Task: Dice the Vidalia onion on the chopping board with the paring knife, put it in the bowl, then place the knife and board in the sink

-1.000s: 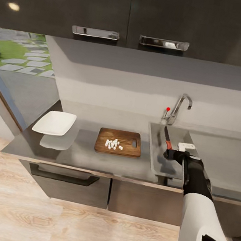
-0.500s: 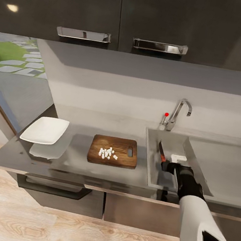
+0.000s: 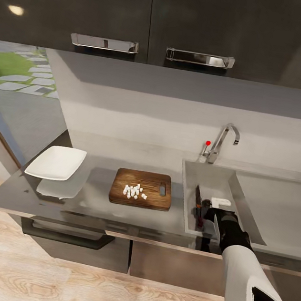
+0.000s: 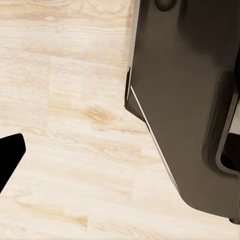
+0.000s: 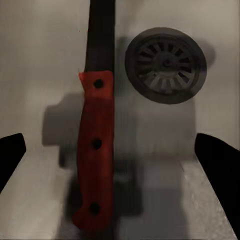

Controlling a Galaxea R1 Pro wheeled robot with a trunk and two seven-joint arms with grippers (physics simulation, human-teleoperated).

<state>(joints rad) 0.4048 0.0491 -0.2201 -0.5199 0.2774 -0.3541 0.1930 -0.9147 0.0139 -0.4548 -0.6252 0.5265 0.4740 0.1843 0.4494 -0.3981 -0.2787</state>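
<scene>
Knife drop in sink [image 3: 187,202].
Right gripper [image 5: 112,150] jaws wide apart, nothing held.
Paring knife [image 5: 96,145] loose on basin floor, beside drain [image 5: 165,65].
Long axis runs front to back; blade toward tap [image 3: 222,141], red handle toward robot.
Best: lift arm straight up, no bump to knife.
Left gripper [image 4: 7,159]: empty.

The red-handled paring knife [image 5: 95,150] lies flat in the grey sink [image 3: 189,195] beside the round drain. White onion dice [image 3: 133,192] sit on the brown chopping board [image 3: 141,188]; the white bowl [image 3: 56,162] rests left of it.
</scene>
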